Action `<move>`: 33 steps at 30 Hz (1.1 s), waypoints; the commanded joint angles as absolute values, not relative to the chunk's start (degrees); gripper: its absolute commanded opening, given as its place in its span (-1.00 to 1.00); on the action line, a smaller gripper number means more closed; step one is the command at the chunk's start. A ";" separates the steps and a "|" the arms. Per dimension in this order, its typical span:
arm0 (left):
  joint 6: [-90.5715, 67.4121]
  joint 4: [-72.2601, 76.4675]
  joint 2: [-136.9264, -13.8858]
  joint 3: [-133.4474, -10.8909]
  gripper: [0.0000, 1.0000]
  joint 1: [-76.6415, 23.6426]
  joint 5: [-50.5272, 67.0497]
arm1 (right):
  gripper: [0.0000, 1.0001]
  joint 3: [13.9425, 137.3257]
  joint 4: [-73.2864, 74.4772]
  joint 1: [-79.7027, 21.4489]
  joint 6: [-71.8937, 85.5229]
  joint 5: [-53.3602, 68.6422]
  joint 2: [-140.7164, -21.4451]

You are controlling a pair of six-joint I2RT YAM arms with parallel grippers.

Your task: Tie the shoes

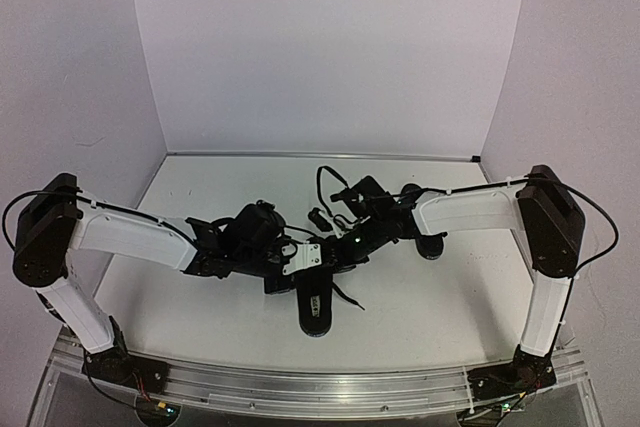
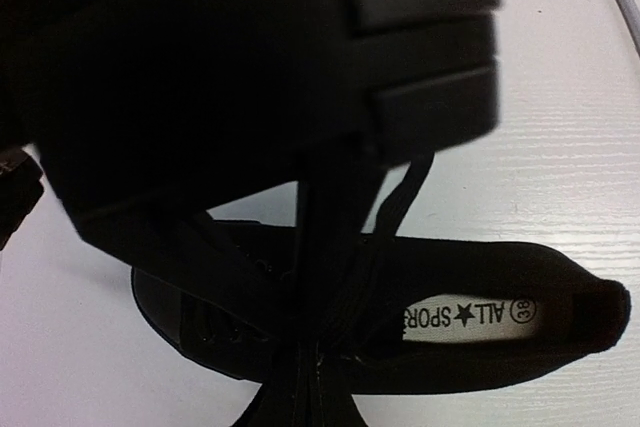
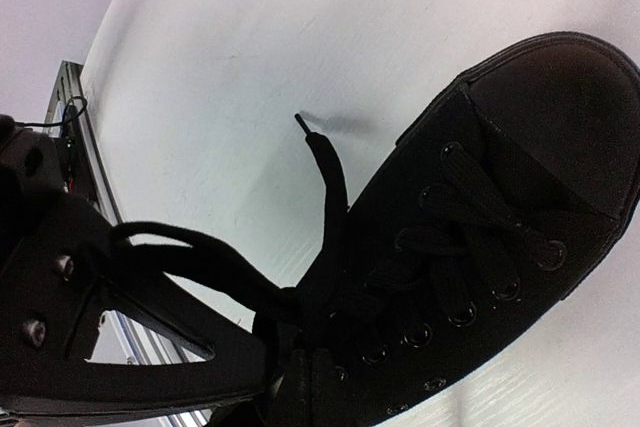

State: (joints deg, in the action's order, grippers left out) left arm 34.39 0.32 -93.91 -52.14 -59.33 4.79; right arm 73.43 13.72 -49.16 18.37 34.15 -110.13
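Note:
One black shoe (image 1: 316,313) lies at the table's middle, heel toward the near edge. My left gripper (image 1: 298,267) and right gripper (image 1: 336,251) meet just above its lacing. In the left wrist view the shoe (image 2: 560,332) shows its white printed insole, and my left gripper (image 2: 306,387) is shut on a black lace strand (image 2: 400,202) that rises from it. In the right wrist view the shoe (image 3: 520,197) shows its toe and eyelets. My right gripper (image 3: 300,387) is shut on the lace by a loop (image 3: 190,245); one loose lace end (image 3: 325,162) sticks out over the table. A second black shape (image 1: 431,244), maybe the other shoe, lies under the right arm.
A metal rail (image 1: 300,392) runs along the near edge and shows in the right wrist view (image 3: 85,137). White walls close the back and both sides. The right gripper's body (image 2: 250,67) fills the top of the left wrist view. A small dark object (image 1: 319,217) lies behind the grippers.

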 commanded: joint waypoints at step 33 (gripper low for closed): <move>17.05 14.41 -99.42 -50.46 -1.00 -57.43 6.24 | -1.00 71.36 9.40 -48.57 20.81 36.33 -105.54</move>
